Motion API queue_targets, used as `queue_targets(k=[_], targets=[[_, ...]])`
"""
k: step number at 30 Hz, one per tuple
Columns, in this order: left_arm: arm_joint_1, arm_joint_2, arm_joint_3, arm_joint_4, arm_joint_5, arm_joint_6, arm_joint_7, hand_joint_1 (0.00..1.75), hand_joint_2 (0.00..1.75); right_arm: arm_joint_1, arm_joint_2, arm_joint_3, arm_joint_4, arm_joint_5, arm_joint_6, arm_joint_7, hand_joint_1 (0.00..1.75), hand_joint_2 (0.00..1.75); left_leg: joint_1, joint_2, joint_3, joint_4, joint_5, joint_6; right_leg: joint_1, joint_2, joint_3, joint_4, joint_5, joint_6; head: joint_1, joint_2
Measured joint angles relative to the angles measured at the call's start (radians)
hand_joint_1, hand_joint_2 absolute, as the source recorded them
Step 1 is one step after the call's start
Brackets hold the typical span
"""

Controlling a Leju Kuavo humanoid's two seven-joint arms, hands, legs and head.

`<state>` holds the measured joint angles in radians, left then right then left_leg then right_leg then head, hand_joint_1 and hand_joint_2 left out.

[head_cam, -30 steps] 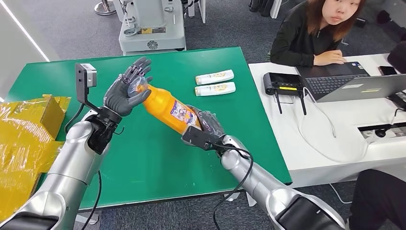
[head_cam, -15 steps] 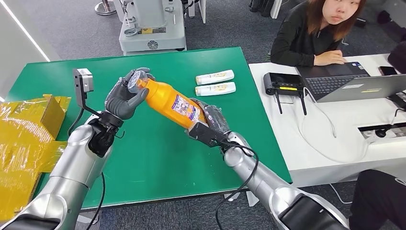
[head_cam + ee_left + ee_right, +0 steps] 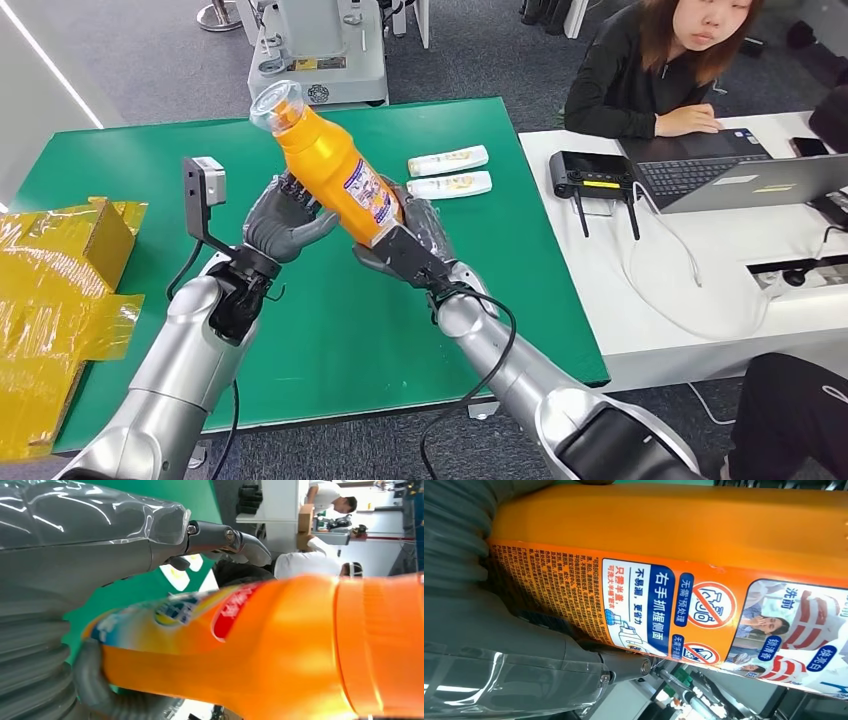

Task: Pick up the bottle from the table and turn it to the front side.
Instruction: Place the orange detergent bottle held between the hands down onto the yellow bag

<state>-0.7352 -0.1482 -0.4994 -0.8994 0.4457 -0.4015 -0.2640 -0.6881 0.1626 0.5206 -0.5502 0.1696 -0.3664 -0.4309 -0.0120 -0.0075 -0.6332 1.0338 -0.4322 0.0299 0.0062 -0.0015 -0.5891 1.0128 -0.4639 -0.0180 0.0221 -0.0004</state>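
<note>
The orange bottle (image 3: 335, 175) with a clear cap is held up above the green table (image 3: 320, 330), tilted, cap up and to the left. My right hand (image 3: 405, 250) grips its base from below; in the right wrist view the bottle (image 3: 674, 535) shows its printed back label beside that hand (image 3: 484, 630). My left hand (image 3: 285, 222) sits against the bottle's lower side, fingers touching it. In the left wrist view the bottle (image 3: 280, 650) lies by the curled thumb (image 3: 95, 690), with a finger standing apart from it.
Two small white tubes (image 3: 448, 160) (image 3: 450, 185) lie on the far right of the green table. A yellow box (image 3: 60, 270) sits at its left edge. A person (image 3: 660, 60) sits at a white desk (image 3: 680, 290) with a laptop (image 3: 740, 175) and router (image 3: 592, 175).
My right hand has raised the bottle and swung it more upright. My left hand has let go of the cap end and now lies lower, beside the bottle's body.
</note>
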Motion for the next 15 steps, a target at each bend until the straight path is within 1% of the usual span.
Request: queue_targets(k=[1, 2, 9, 15], targets=[[0.0, -0.003, 0.0, -0.004, -0.001, 0.002, 0.0, 0.38, 1.75, 0.0, 0.005, -0.001, 0.0, 0.001, 0.002, 0.0, 1.75, 1.75, 0.0, 0.0, 0.0, 0.0, 0.0, 0.0, 0.0, 0.0, 0.0, 0.0, 0.0, 0.0, 0.0, 0.0], [0.0, -0.004, 0.0, -0.006, -0.002, 0.003, 0.0, 0.0, 1.75, 0.0, 0.009, -0.002, 0.0, 0.002, 0.004, 0.001, 1.75, 1.75, 0.0, 0.0, 0.0, 0.0, 0.0, 0.0, 0.0, 0.0, 0.0, 0.0, 0.0, 0.0, 0.0, 0.0], [-0.014, -0.008, 0.003, -0.004, -0.066, 0.066, -0.031, 0.0, 1.75, -0.007, 0.032, -0.009, 0.02, 0.02, 0.036, 0.003, 1.75, 1.75, 0.0, 0.0, 0.0, 0.0, 0.0, 0.0, 0.0, 0.0, 0.0, 0.0, 0.0, 0.0, 0.0, 0.0], [-0.049, 0.003, 0.014, 0.023, -0.09, 0.067, -0.04, 0.0, 1.75, -0.014, 0.044, -0.009, 0.055, 0.048, 0.045, 0.02, 1.75, 1.75, 0.0, 0.0, 0.0, 0.0, 0.0, 0.0, 0.0, 0.0, 0.0, 0.0, 0.0, 0.0, 0.0, 0.0]])
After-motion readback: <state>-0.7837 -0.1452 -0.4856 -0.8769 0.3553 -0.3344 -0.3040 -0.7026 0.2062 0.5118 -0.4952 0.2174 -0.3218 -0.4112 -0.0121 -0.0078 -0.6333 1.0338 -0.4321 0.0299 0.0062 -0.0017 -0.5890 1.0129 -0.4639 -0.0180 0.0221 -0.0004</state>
